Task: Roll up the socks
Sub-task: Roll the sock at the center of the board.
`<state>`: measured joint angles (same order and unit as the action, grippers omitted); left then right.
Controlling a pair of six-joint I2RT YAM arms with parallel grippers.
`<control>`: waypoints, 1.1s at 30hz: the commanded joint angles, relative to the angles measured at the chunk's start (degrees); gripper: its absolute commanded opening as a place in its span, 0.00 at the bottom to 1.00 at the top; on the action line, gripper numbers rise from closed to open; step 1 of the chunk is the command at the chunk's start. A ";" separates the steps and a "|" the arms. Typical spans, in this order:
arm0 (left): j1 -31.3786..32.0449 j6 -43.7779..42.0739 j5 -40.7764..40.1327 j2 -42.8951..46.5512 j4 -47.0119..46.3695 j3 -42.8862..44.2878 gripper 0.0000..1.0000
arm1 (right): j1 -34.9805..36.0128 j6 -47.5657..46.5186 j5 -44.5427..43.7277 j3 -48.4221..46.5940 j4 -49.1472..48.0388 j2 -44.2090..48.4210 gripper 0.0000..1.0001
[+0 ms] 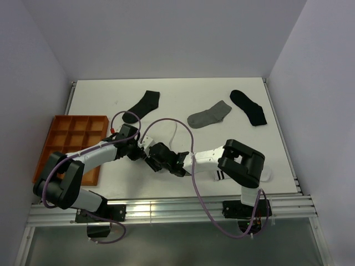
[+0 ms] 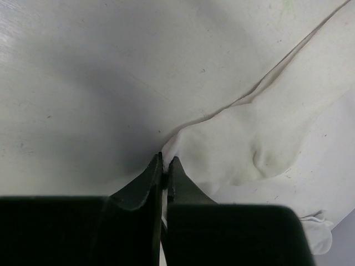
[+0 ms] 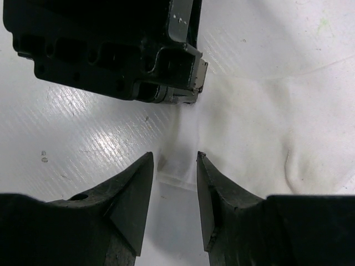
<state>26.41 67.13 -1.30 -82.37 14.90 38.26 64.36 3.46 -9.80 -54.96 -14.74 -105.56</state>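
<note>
The strip along the far edge of the worktop (image 1: 183, 88) is bare. Just nearer, a black sock (image 1: 145, 104), a grey sock (image 1: 209, 115) and a second black sock (image 1: 248, 106) lie apart, with passable gaps between. An orange tray (image 1: 80, 117) blocks the left edge. At mid near edge, the left gripper (image 2: 165, 160) and right gripper (image 3: 175, 160) crowd tip to tip over a white sock (image 2: 238, 149).

No writing, labels, brand marks, numbers or signs can be read in any of the three views. The socks (image 1: 209, 116), the tray (image 1: 80, 117) and the table (image 1: 183, 91) carry none.
</note>
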 commanded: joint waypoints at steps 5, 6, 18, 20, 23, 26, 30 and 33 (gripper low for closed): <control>0.22 0.19 0.42 -0.69 0.49 1.91 0.00 | 1.12 -0.56 -0.30 -1.38 -0.99 -1.58 0.44; 0.22 0.36 0.60 -0.78 0.40 1.91 0.00 | 1.29 -0.74 -0.48 -1.64 -0.82 -1.75 0.44; 0.22 1.42 0.77 -0.51 0.05 1.73 0.00 | 2.97 -1.18 -4.26 -4.19 2.61 -6.59 0.43; 0.22 1.42 0.77 -0.51 0.22 1.82 0.00 | 2.97 -0.74 -5.48 -4.37 4.02 -7.55 0.42; 0.22 1.42 0.77 -0.51 0.75 2.17 0.00 | 2.97 0.22 -6.63 -3.76 4.81 -7.65 0.33; 0.22 1.25 0.42 -0.51 1.36 2.78 0.00 | 2.97 0.66 -7.95 -4.01 6.30 -8.08 0.22; 0.22 1.33 0.16 -0.60 1.80 3.49 0.00 | 2.88 1.37 -6.73 -3.49 6.83 -8.00 0.04; 0.13 1.60 -0.63 -0.43 1.72 3.40 0.00 | 1.65 2.69 -2.95 -2.61 6.04 -6.51 0.00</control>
<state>26.39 68.20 -1.39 -82.78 16.03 39.88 66.89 4.08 -15.57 -58.89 -13.74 -110.98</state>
